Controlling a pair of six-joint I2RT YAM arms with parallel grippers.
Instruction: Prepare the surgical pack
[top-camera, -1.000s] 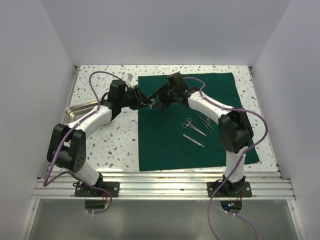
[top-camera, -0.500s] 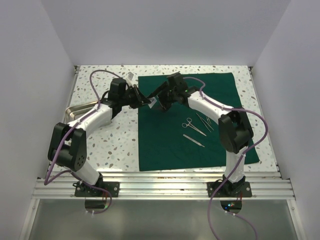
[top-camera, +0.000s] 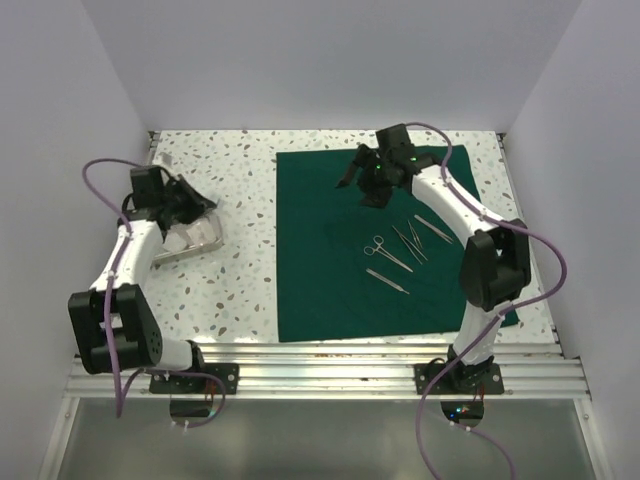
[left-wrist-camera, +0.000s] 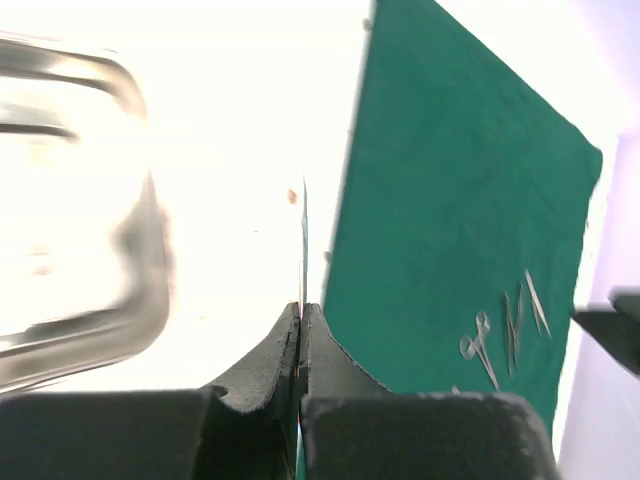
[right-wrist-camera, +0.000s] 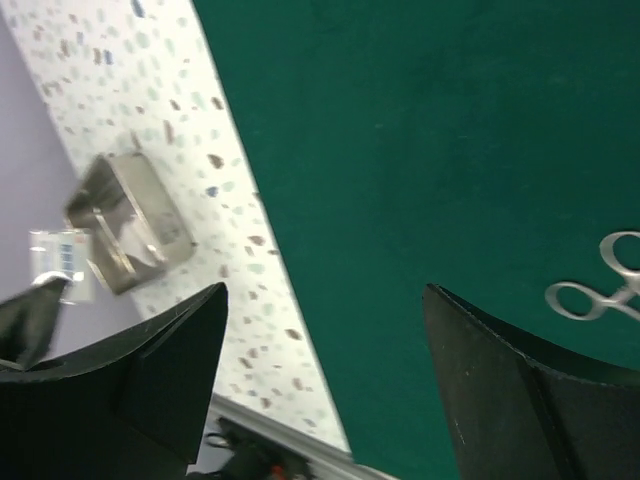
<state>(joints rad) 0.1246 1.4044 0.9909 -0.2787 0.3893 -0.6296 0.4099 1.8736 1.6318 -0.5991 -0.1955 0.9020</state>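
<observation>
The speckled table (top-camera: 232, 282) bears the green drape (top-camera: 320, 290) and a steel tray (top-camera: 186, 252)

**Bright, even light; wrist views suffer**

From above, light is soft and shadows are faint; the surgical pack (top-camera: 330, 280) shows no glare. The left wrist view blows the table (left-wrist-camera: 240, 100) out to white (the steel tray (left-wrist-camera: 150, 250) smears). The right wrist view is blurred throughout.

We find the surgical pack (top-camera: 330, 280) at the centre of the table (top-camera: 235, 290), the instruments (top-camera: 400, 248) lying on it toward 3 o'clock. The tray (top-camera: 200, 247) lies at its 9 o'clock; near the tray the left gripper (left-wrist-camera: 303, 312) pinches a thin packet (right-wrist-camera: 60, 258).
</observation>
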